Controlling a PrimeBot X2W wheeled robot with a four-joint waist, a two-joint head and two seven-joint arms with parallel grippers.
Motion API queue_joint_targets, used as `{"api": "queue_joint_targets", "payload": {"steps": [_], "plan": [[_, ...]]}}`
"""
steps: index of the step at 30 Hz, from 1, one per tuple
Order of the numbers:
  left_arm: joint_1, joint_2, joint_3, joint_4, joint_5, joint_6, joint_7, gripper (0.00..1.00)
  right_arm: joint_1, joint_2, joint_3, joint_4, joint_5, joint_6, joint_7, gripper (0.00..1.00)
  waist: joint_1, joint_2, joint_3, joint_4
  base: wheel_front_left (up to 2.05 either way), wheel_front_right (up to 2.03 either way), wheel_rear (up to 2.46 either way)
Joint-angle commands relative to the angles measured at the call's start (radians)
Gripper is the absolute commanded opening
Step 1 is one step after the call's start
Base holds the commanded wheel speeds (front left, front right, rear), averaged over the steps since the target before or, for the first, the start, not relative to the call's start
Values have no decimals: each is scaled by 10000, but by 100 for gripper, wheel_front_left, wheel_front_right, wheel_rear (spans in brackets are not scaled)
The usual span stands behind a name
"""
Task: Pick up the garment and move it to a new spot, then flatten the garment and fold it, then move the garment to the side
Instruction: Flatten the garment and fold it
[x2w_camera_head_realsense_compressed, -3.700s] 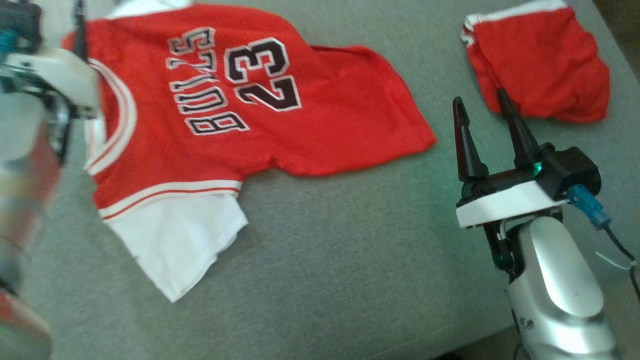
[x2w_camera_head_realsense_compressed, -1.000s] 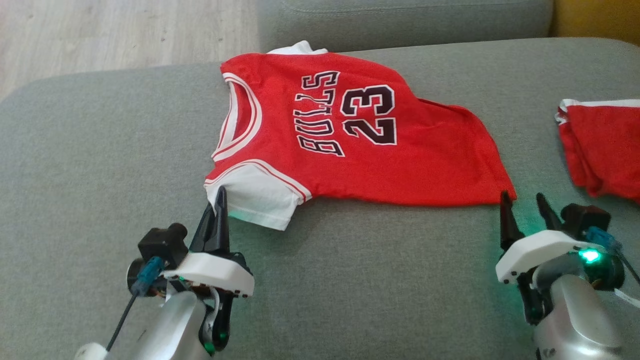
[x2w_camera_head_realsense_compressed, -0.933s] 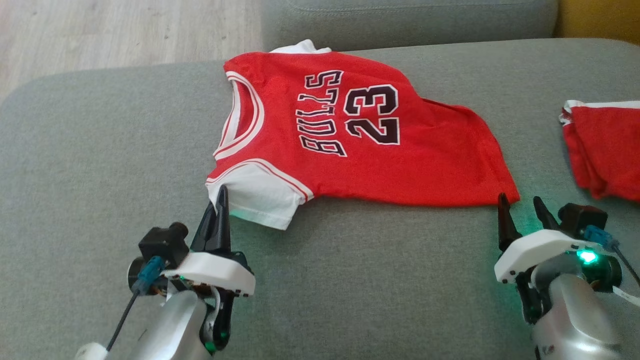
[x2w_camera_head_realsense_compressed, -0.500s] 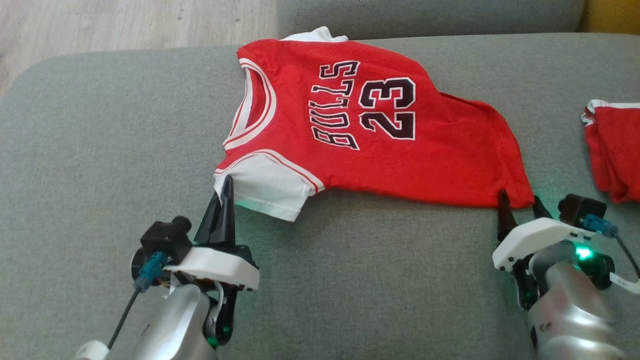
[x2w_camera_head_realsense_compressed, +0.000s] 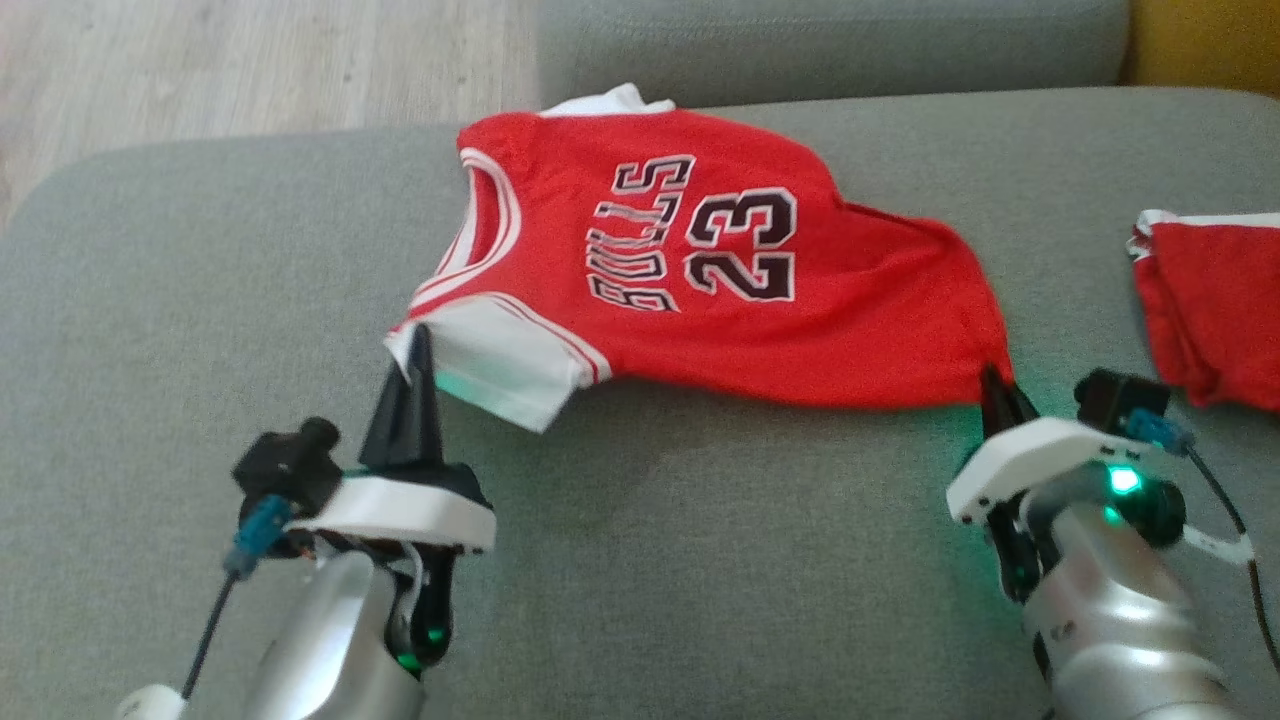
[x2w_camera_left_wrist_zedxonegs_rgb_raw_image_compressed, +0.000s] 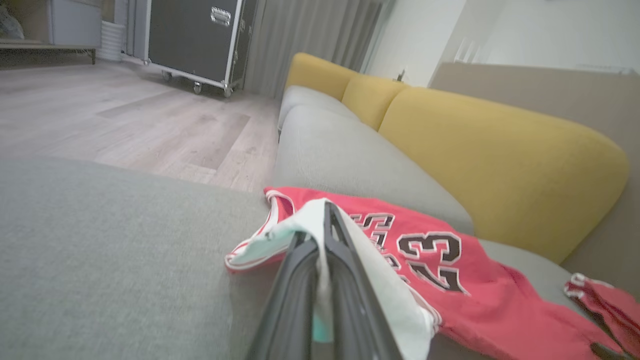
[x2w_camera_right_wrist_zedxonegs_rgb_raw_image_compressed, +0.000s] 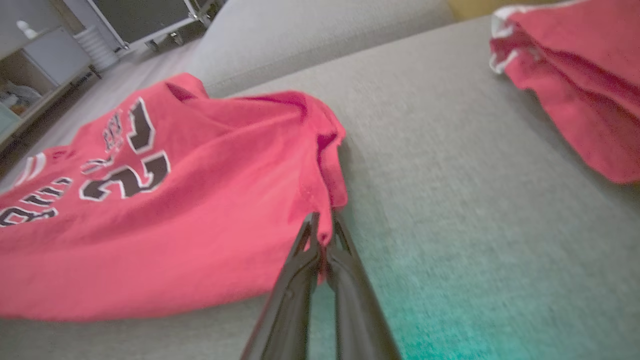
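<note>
On sofa | left fingers, pointing forward, pinch jersey sleeve | right fingers pinch hem corner

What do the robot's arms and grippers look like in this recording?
The left gripper and right gripper each have long tapering dark fingers on a white mount, a black camera block, blue cable plug and green light; forearms are glossy silver.

The right gripper has closed on the jersey
</note>
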Motion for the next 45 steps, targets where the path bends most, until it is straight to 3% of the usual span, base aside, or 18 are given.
{"api": "queue_joint_targets", "payload": {"steps": [1, 6, 13, 21, 30, 35, 38, 45], "plan": [[-266, 68, 544, -471, -80, -33, -125, 0, -472, 64, 430, -481, 181, 33, -214, 0, 0, 0, -185, -115, 0, 0, 0], [-708, 194, 1202, -1091, -255, -231, -125, 0, -535, 64, 1755, -2299, 1195, 33, -296, 0, 0, 0, -714, -298, 0, 0, 0], [-2592, 907, 1900, -2052, -639, -241, 352, 0, -1213, -114, 2394, -5247, 1808, 33, -308, 0, 0, 0, -1349, -557, 0, 0, 0], [-4274, 1431, 2301, -3703, -711, 150, 1126, 0, -1887, -674, 2246, -7935, 2224, 33, 47, 0, 0, 0, -1722, -755, 0, 0, 0], [-4059, 1667, 2375, -4525, -951, 653, 2305, 0, -1182, -532, 1562, -9747, 1138, 33, 1433, 0, 0, 0, -1578, -851, 0, 0, 0], [-4083, 1745, 2373, -4106, -1313, 662, 2966, 0, -1091, -472, 1462, -9982, 795, 33, 2190, 0, 0, 0, -1107, -890, 0, 0, 0], [-5122, 2210, 2303, -3316, -1186, 562, 3467, 0, -2016, -836, 1773, -9565, 779, 33, 2799, 0, 0, 0, 234, -858, 0, 0, 0], [-8655, 2762, 2024, -625, -467, -6, 2872, 0, -5586, -1490, 2216, -6837, 247, 33, 1738, 0, 0, 0, 2301, -724, 0, 0, 0]]}}
